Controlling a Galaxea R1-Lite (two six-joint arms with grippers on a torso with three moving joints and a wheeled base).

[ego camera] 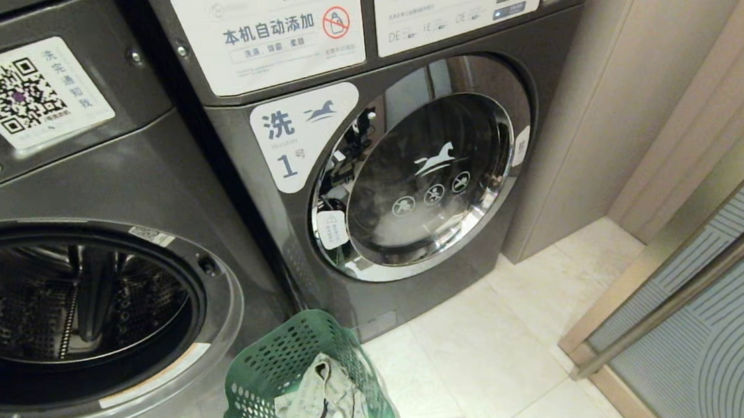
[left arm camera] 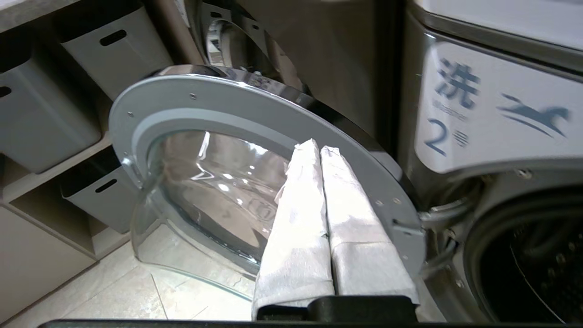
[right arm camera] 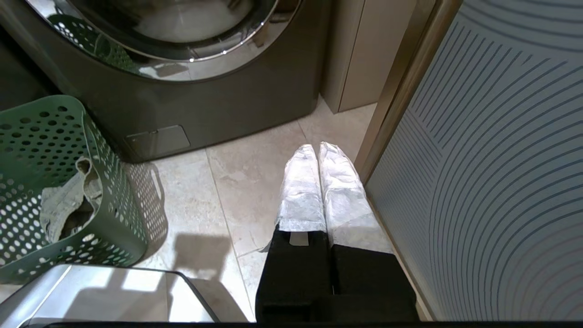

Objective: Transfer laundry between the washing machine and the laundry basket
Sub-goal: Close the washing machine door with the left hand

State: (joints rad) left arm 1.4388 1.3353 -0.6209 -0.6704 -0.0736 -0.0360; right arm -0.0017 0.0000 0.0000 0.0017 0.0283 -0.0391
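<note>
1. Head view: two dark grey front-loaders stand side by side. The washer point(ego camera: 82, 288) at the left of the frame has its drum mouth open and dark; the other machine point(ego camera: 408, 165), labelled "1", fills the centre with its round door shut.
2. The basket point(ego camera: 306, 383), green and perforated, stands on the tiled floor point(ego camera: 493, 360) at the bottom centre of the head view, just in front of the gap between the two machines.
3. The laundry point(ego camera: 325, 402), a crumpled grey-beige cloth, lies inside the basket, draped against its wall. Nothing is visible in the drum.
4. Left wrist view: the left pincer point(left arm camera: 319, 148) has its two white-wrapped fingers pressed together, holding nothing. It points at the washer's door point(left arm camera: 255, 150), which stands swung open at the centre of that frame; the "2" label sits at the upper right.
5. Right wrist view: the right pincer point(right arm camera: 316, 150) is also pressed together and empty, parked over the floor at the frame's centre, beside a ribbed glass panel point(right arm camera: 492, 159).
6. Judgement: the step in hand looks like bringing the left arm to the cloth. To do it well, spread the fingers before descending, enter the basket from above clear of its rim, and pinch a thick fold so that the whole bundle lifts.
</note>
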